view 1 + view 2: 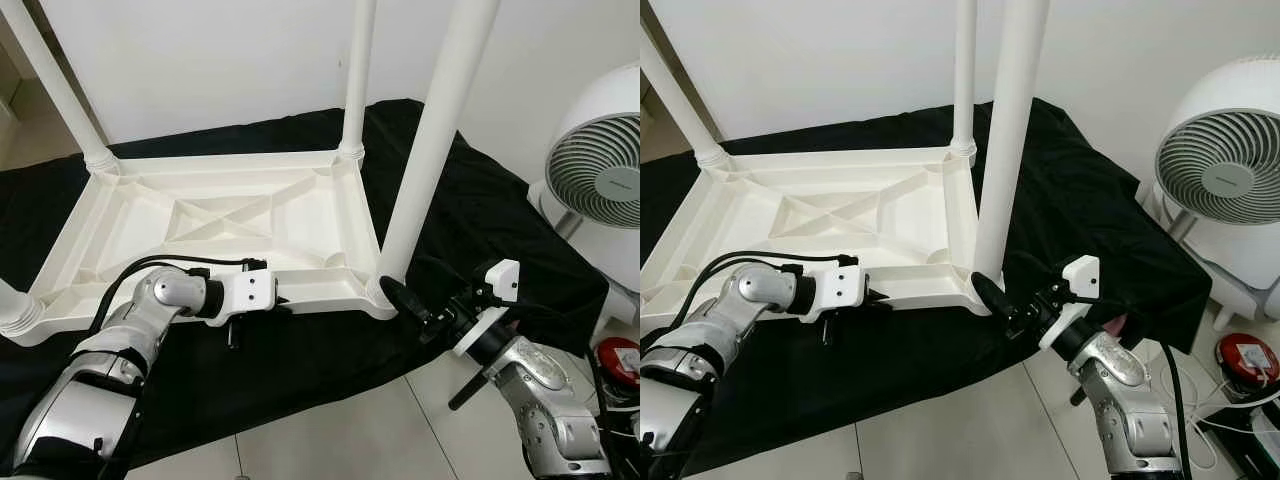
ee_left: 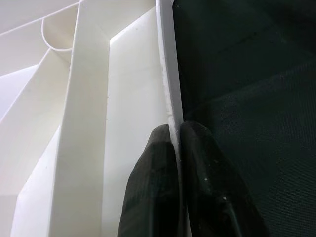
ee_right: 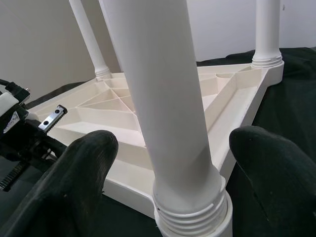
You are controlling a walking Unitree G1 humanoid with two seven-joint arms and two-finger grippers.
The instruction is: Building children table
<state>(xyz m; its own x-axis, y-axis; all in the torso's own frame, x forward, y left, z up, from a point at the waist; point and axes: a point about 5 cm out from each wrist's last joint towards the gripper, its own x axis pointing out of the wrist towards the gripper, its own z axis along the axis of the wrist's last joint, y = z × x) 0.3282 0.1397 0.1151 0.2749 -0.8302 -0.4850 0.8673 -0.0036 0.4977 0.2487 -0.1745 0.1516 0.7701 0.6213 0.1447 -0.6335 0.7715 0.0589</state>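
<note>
The white plastic table lies upside down on a black cloth, with its legs pointing up. My left gripper is shut on the thin near rim of the tabletop, one finger on each side of it. My right gripper is open at the near right corner. Its two fingers stand on either side of the near right leg, just above the leg's threaded base, with a gap to the leg on both sides.
Further legs rise at the back right, back left and near left. A white fan stands on the floor to the right, with a red object and cables near it. Light tile floor lies in front.
</note>
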